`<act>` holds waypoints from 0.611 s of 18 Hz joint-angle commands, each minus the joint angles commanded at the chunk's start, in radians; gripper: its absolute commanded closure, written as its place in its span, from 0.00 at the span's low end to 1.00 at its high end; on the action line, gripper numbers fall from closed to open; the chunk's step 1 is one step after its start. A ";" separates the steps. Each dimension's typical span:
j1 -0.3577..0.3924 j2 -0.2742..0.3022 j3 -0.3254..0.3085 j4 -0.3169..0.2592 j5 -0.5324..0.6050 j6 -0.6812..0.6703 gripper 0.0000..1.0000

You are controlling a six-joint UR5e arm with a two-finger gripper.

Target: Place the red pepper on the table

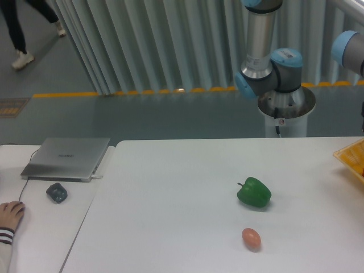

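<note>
1. The large white flat-topped surface with rounded corners [170, 187] fills most of the lower view.
2. A glossy green bell pepper with a short stem [254, 193] lies on it, right of centre.
3. A small pinkish-orange egg-shaped thing [251, 239] sits on the same surface, nearer the camera than the green pepper and apart from it.
4. At the right edge, a corner of a yellow-orange tray or basket [348, 157] juts into view; something reddish shows inside it by the frame edge, too cropped to identify.
5. The glossy red bell pepper cannot be made out anywhere as a clear shape; its place cannot be told.
6. The grey and light-blue robot arm [267, 68] rises behind the surface from a round base, with another blue joint at the upper right edge. Its jaws are out of the frame, so their state is not shown.
7. To the left stands a narrower white desk [40, 227] bearing a closed grey laptop [67, 157] and a dark mouse [56, 192].
8. A person's hand [10, 213] rests on that desk at the left edge.
9. Another person's legs [23, 28] show on the floor in the upper left.
</note>
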 joint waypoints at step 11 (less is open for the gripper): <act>-0.005 0.008 -0.037 0.064 0.090 -0.008 0.00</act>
